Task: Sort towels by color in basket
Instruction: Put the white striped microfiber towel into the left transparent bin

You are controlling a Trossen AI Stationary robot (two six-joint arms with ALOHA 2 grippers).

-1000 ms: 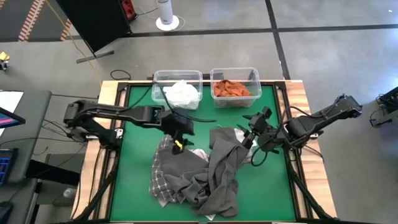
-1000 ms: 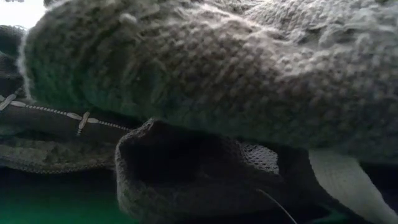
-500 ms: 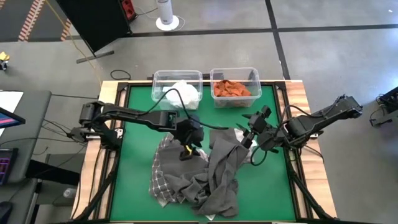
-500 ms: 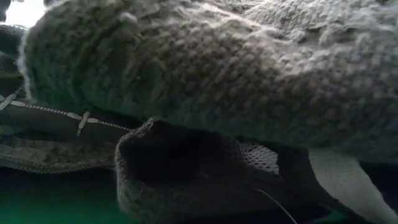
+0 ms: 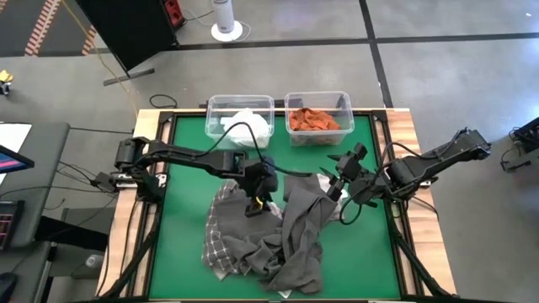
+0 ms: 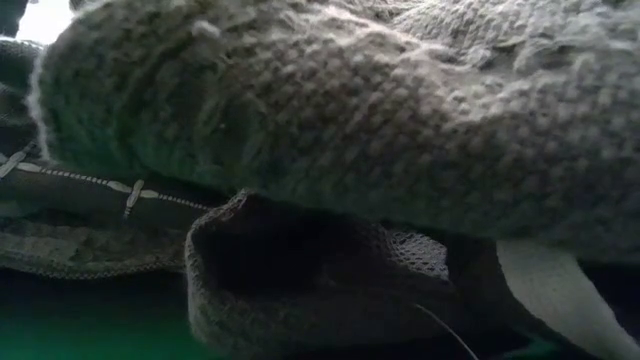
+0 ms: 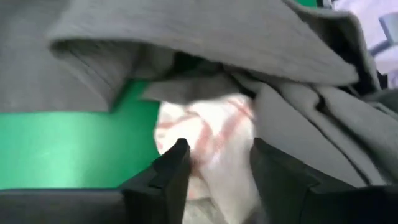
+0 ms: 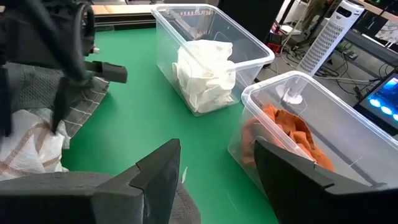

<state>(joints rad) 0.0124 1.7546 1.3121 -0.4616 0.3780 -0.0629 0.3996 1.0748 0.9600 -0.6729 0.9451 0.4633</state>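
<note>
I see the left tool [image 5: 255, 202] down on the towel heap, its two dark fingers [image 7: 171, 171] spread apart on either side of a crumpled white towel with thin reddish stripes [image 7: 208, 140], not visibly pinching it. Draped over that towel lies a smooth dark grey towel [image 7: 205, 37] in heavy folds. From above, the heap [image 5: 269, 240] sits mid-bench on the green bench [image 5: 185, 202]: a grey-and-white checked towel [image 5: 221, 246] on its left side, dark grey cloth on the right. The right tool [image 5: 337, 187] hovers above the heap's right edge, fingers apart, empty. Two clear plastic bins stand at the far edge: one [image 5: 240, 118] holds bunched white towels [image 8: 205, 74], the other [image 5: 318, 116] a rumpled orange towel [image 8: 286, 127]. The low view shows coarse waffle-weave grey cloth [image 6: 350, 120] close up.
</note>
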